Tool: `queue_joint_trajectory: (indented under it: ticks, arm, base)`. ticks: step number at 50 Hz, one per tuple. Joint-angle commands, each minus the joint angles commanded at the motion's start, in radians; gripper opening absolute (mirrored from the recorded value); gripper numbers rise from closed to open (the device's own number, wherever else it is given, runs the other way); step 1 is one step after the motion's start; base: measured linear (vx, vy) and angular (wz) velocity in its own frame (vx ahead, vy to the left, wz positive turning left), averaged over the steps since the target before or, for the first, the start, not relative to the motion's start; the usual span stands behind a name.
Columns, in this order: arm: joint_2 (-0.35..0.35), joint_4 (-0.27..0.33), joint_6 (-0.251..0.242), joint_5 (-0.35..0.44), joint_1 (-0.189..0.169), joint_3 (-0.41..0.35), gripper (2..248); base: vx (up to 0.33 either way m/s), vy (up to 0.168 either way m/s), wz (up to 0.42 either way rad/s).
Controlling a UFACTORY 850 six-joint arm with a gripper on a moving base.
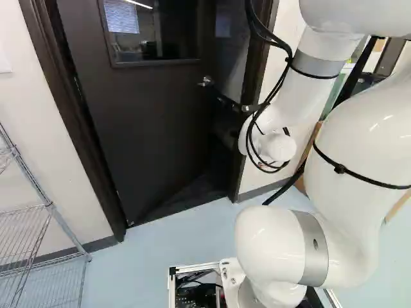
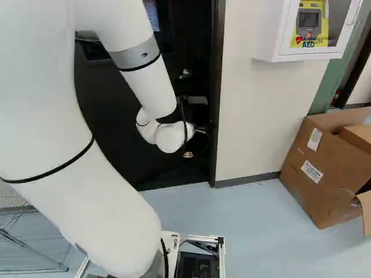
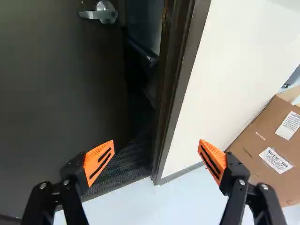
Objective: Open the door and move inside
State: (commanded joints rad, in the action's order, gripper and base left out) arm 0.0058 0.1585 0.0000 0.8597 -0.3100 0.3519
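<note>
We hold our black, orange-padded jaws spread wide, facing the dark, windowed door (image 1: 151, 122), ajar, with its silver lever handle (image 3: 107, 11).

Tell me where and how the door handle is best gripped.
I'd grip the handle by its lever, with the open pincer coming square to the door and closing from above and below: the lever juts crosswise from its round base, away from the frame.
</note>
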Motion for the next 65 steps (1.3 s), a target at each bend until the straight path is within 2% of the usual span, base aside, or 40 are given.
queue_joint_trajectory:
  ticks: [10,43,65]
  arm:
    - [0.0,0.0,0.0,0.0,0.0,0.0,247]
    - [0.0,0.0,0.0,0.0,0.0,0.0,247]
    - [0.0,0.0,0.0,0.0,0.0,0.0,247]
  base:
    - [-0.04,0.009,0.028]
    - [0.01,0.096,0.017]
    - [0.071,0.056,-0.172]
